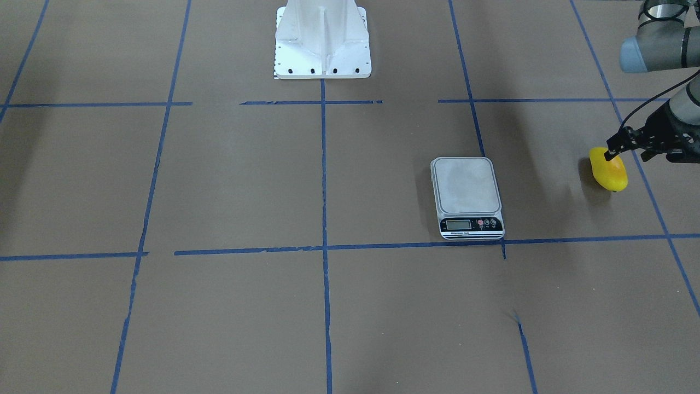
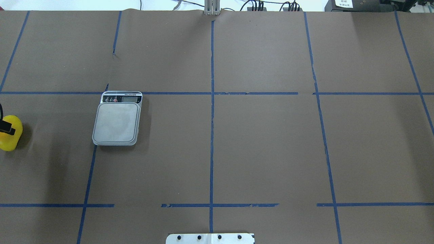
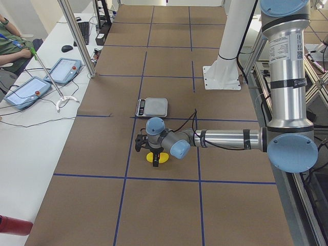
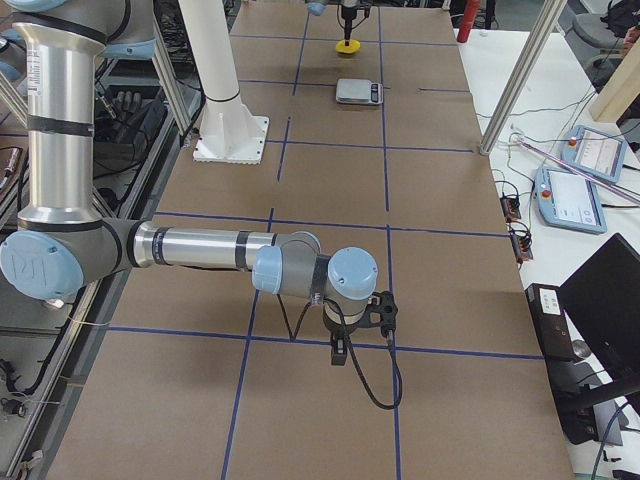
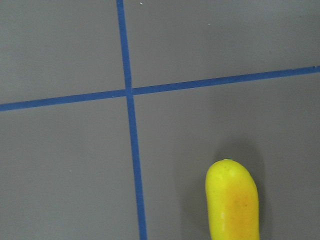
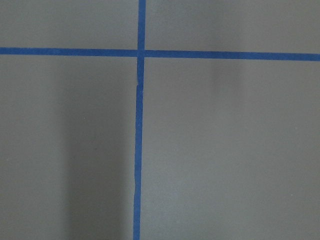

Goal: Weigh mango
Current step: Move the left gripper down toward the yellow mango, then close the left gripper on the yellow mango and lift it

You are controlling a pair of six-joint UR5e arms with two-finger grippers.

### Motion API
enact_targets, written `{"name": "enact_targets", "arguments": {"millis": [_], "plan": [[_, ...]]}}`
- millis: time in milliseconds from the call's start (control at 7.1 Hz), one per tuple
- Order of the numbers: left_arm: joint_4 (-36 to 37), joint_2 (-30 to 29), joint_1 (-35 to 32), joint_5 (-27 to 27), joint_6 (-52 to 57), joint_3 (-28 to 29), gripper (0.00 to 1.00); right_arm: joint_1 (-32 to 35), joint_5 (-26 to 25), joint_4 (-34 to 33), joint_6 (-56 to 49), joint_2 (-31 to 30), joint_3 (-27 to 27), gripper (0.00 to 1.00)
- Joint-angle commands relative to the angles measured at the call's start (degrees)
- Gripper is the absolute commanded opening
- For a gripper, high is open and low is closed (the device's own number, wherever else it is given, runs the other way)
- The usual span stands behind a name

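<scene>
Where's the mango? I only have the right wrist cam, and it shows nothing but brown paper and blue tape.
Observer: The mango is out past the scale on the robot's left side, apart from it and not on it.
Operator: Is the left arm on it?
Observer: The left gripper is at the mango's top, with one finger across it in the overhead view. I cannot tell whether it has clamped.
Operator: Is the scale free?
Observer: Yes, nothing shows on its platform in the overhead or front views.
</scene>
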Motion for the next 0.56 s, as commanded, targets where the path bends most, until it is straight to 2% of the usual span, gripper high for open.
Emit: {"name": "enact_targets", "arguments": {"millis": [0, 141, 282, 423], "plan": [[-0.77, -0.57, 1.73, 0.09, -1.13, 1.23, 1.00, 0.00, 0.00, -0.01, 0.00, 0.02, 0.00, 1.00], [-0.78, -1.01, 2.78, 0.09, -1.13, 1.76, 1.00, 0.00, 0.00, -0.01, 0.00, 0.02, 0.00, 1.00], [-0.78, -1.36, 2.97, 0.09, -1.04, 1.67, 0.64, 0.00, 0.00, -0.01, 0.00, 0.02, 0.00, 1.00], [-0.78, -1.45, 2.97, 0.09, -1.04, 1.24, 0.22, 0.00, 0.00, -0.01, 0.00, 0.02, 0.00, 1.00]]}}
